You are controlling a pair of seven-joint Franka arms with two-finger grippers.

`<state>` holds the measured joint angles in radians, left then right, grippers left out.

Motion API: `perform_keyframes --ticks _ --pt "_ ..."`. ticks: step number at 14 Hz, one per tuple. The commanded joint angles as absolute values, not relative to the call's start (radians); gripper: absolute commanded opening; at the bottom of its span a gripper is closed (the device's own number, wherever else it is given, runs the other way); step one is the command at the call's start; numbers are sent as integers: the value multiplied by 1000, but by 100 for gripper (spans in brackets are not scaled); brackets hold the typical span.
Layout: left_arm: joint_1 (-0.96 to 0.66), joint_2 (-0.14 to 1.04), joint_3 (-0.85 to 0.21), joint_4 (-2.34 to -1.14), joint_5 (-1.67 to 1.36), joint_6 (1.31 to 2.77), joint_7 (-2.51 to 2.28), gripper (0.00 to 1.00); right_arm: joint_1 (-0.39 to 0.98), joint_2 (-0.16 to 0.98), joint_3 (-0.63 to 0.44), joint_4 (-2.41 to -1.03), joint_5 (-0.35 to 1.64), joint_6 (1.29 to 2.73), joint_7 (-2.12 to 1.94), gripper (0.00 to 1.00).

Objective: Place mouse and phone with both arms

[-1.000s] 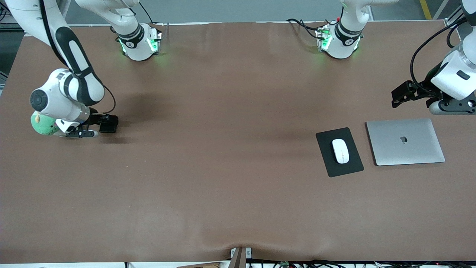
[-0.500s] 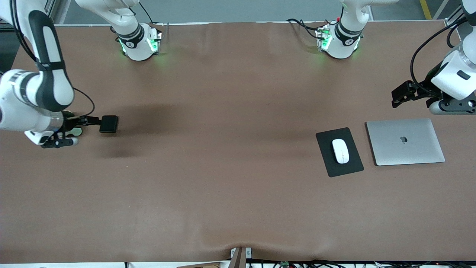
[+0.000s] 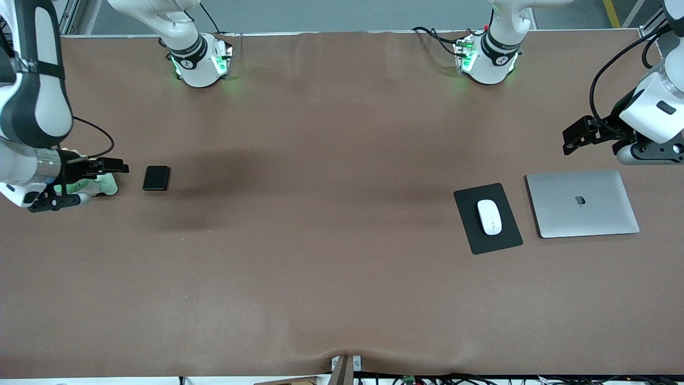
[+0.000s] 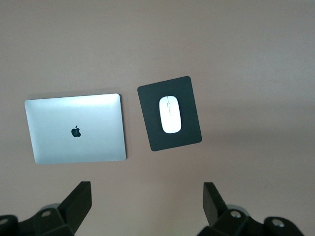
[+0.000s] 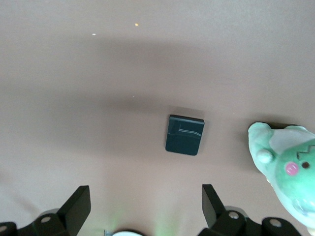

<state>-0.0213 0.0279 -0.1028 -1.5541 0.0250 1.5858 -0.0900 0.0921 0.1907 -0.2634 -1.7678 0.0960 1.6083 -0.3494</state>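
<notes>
A: Here, where did the phone (image 3: 156, 178) lie relative to the right end effector (image 3: 109, 166)?

B: The phone lay flat on the brown bench (image 3: 320, 267) toward the right arm's end, apart from the right end effector and clear of its fingers (image 5: 78, 206). The right end effector was up in the air over a green plush toy (image 3: 101, 184), which sat just beside the phone, closer to that end of the bench. Its fingers stood apart and held nothing.

A: And the mouse (image 3: 489, 216) relative to the left end effector (image 3: 574, 140)?

B: The mouse rested on a black mouse pad (image 3: 505, 238) toward the left arm's end of the bench. The left end effector hung well apart from it, over bare bench just past the farther edge of a closed silver laptop (image 3: 582, 214). Its fingers (image 4: 78, 204) likewise stood apart, empty.

A: Appearance of the task items?

B: The phone was a small black slab with rounded corners; the right wrist view showed a faint stepped line on its upper face. The mouse was a white glossy oval, with a thin grey line at one end visible in the left wrist view. It sat roughly central on the pad, long axis along the pad's long side. The pad lay slightly askew, just beside the laptop without touching it.
</notes>
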Motion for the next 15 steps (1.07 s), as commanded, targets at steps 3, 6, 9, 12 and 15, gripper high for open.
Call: perform_keyframes --ticks 3,6,9,12,15 --pt "-15 3 -109 -1549 18 1574 -94 100 135 198 -262 -1526 6 1359 -307 100" --pt "-14 -9 -103 -1552 17 1572 -98 100 135 155 -261 -1485 21 1332 -313 100" --pt "-9 -9 -92 -1552 23 1572 -103 100 132 130 -262 -1439 85 1274 -501 100" --pt "17 -9 -94 -1552 26 1572 -101 100 126 94 -273 -1440 92 1266 -611 100" --pt "17 -23 -94 -1546 28 1562 -98 100 126 46 -273 -1453 69 1250 -572 100"
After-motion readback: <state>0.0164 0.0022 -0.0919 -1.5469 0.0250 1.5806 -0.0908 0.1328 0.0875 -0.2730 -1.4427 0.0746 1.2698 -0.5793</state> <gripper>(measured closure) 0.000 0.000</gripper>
